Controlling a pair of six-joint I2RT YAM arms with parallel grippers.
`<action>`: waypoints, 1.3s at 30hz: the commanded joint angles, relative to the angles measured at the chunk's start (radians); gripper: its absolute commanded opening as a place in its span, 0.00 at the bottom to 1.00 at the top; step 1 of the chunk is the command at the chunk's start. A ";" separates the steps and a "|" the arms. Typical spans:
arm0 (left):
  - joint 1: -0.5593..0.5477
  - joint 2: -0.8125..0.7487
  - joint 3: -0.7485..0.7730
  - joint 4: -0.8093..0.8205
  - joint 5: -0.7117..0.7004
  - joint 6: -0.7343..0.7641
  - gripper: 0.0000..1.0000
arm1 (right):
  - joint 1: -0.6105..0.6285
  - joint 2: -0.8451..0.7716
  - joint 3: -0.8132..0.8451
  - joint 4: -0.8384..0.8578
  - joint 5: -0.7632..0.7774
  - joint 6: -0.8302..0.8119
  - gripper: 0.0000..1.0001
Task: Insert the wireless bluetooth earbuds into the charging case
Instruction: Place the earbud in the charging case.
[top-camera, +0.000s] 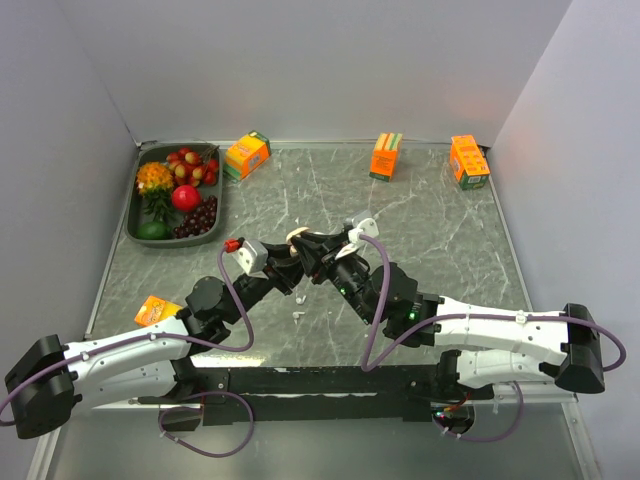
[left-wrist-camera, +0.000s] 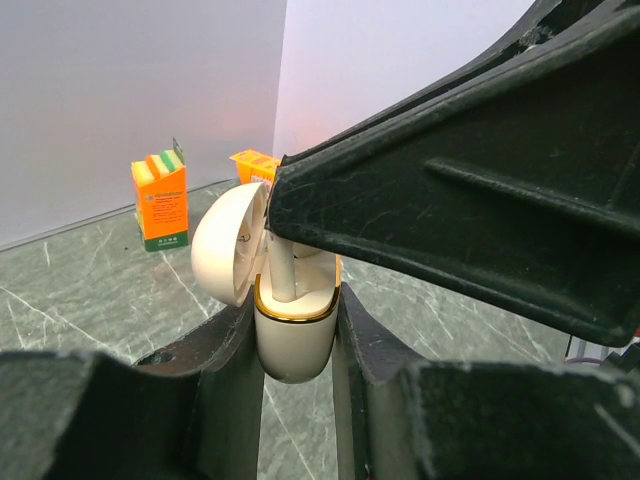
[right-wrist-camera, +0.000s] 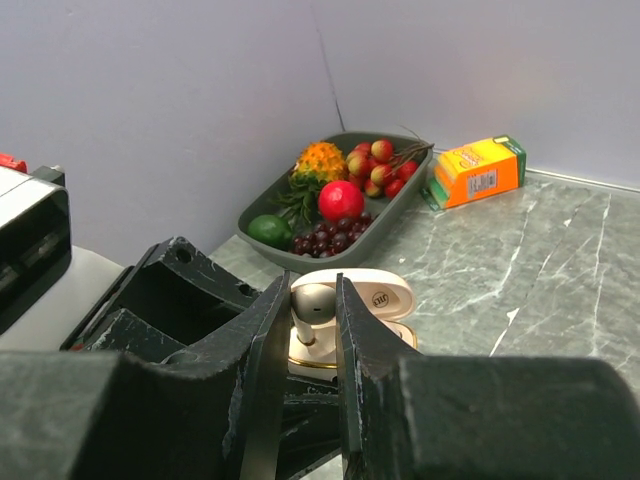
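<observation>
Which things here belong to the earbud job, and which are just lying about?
Job: charging case, lid open, in left gripper; earbud in right gripper.
Lying about: four orange cartons; fruit tray.

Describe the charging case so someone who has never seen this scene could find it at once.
Start at the grey marble table and look to its middle. There the left hand clamps the charging case upright, its lid flipped open. Unlike the orange cartons along the back, it is small, cream and rounded, with a gold rim.
</observation>
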 joint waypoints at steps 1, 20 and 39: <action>0.002 -0.023 0.036 0.034 0.016 -0.009 0.01 | 0.008 0.003 0.023 0.021 0.029 -0.008 0.00; 0.003 -0.015 0.040 0.040 0.014 -0.010 0.01 | 0.010 0.000 0.059 -0.062 0.050 -0.003 0.30; 0.003 -0.013 0.038 0.033 0.010 -0.015 0.01 | 0.033 -0.079 0.132 -0.132 0.084 -0.013 0.49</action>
